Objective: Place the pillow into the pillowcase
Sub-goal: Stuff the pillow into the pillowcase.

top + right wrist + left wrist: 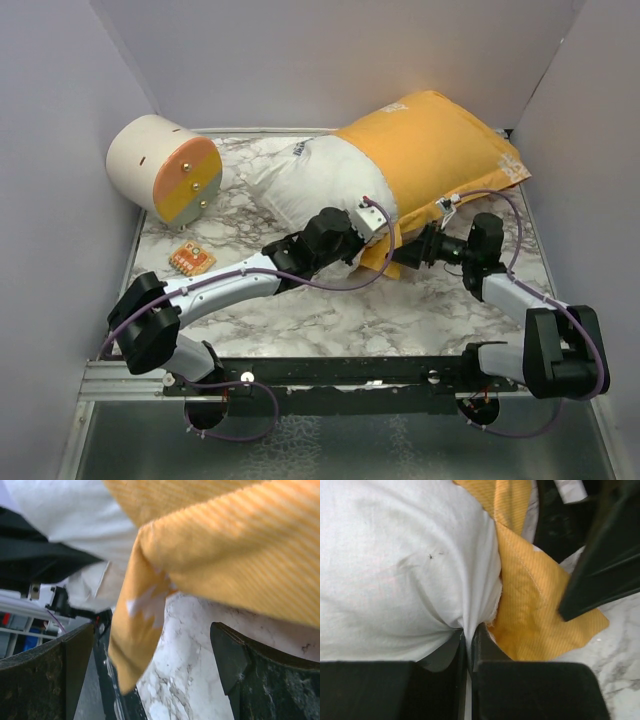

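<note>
Okay, left tool (469, 630) clamps a fold of the pillow (310, 180), presumably to shove it deeper into the pillowcase (440, 150) at 1 o'clock on the surface (300, 310), while right tool (152, 650) gapes wide under its loose hem.

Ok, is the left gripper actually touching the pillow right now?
Touching. The left wrist view shows the left gripper shut on a pinch of the white pillow, the fabric puckering into folds where the jaws meet.
</note>
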{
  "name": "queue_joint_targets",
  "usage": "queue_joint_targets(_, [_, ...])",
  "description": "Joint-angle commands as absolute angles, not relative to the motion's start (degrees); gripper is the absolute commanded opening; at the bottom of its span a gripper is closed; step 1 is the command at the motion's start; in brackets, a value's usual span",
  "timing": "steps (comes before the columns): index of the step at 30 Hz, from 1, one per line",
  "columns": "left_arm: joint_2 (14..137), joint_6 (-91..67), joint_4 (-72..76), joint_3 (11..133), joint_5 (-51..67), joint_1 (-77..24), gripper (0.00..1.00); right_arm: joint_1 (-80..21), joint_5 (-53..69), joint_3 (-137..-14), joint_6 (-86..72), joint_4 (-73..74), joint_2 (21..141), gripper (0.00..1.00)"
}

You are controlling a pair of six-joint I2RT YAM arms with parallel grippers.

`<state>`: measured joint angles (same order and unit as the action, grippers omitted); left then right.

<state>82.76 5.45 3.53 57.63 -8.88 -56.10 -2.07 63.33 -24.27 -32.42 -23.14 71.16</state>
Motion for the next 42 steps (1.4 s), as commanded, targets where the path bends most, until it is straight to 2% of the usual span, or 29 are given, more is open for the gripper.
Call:
queue_joint_targets(1, [81.8,0.4,9.3,62.9,5.5,-56.4,0.00,-3.2,56.0,-22.8,-42.8,-37.2,71.7,1.00])
queue_joint_targets(4, [82.8,0.0,9.3,64.0,6.8,-56.3,0.00,-3.2,51.3,-24.6,-37.5,-28.9,71.4,0.98])
queue_joint_targets(6, [83.2,-0.2,9.4,64.2,7.1,-56.3,0.00,-3.3,49.7,-25.9,-34.1,-25.4,71.3,0.88])
queue_joint_targets(7, [83.3,-0.3,9.5,64.2,7.3,-56.1,0.00,-3.3,50.6,-26.4,-32.7,-25.0,71.1,0.76])
queue_joint_targets(10, [83.6,-1.3,9.5,64.1,8.4,-55.2,0.00,-3.2,59.6,-29.1,-29.8,-25.0,70.4,0.24])
queue_joint_targets(12, [84.2,-2.3,9.8,64.1,9.7,-54.0,0.00,-3.3,69.9,-32.7,-24.4,-22.4,70.0,0.03])
queue_joint_targets(16, [86.6,-6.3,11.6,65.3,16.8,-50.0,0.00,-4.5,86.2,-46.7,-2.1,-1.0,69.6,0.01])
queue_joint_targets(19, [89.7,-10.9,15.4,66.8,22.4,-47.4,0.00,-11.8,84.2,-64.2,30.9,36.0,71.4,0.01])
queue_joint_targets(22, [94.1,-16.0,19.8,69.3,26.2,-45.7,0.00,-23.0,80.8,-74.8,45.9,54.8,74.8,0.01])
queue_joint_targets(25, [98.3,-22.7,24.6,71.0,28.2,-44.5,0.00,-27.4,81.7,-74.4,52.2,61.2,76.3,0.01])
queue_joint_targets(28, [101.3,-29.9,30.1,69.8,29.3,-43.6,0.00,-27.4,78.0,-70.3,51.4,58.5,75.6,0.01])
queue_joint_targets(34, [100.3,-33.9,37.9,62.8,29.6,-43.1,0.00,-19.3,79.8,-66.2,45.5,54.0,71.3,0.01])
queue_joint_targets(35, [99.5,-34.0,38.4,61.7,30.0,-43.0,0.03,-17.4,80.6,-65.9,44.8,53.3,70.6,0.01])
queue_joint_targets(39, [93.5,-31.0,32.9,59.1,30.2,-42.8,0.43,-11.8,84.5,-64.7,43.3,51.9,70.8,0.01])
queue_joint_targets(41, [89.3,-27.1,24.6,58.6,29.1,-42.7,0.58,-9.8,86.2,-64.0,42.9,51.4,71.1,0.01])
queue_joint_targets(42, [87.1,-24.9,20.3,58.4,28.3,-42.6,0.62,-9.3,86.7,-63.6,42.6,51.1,71.2,0.01])
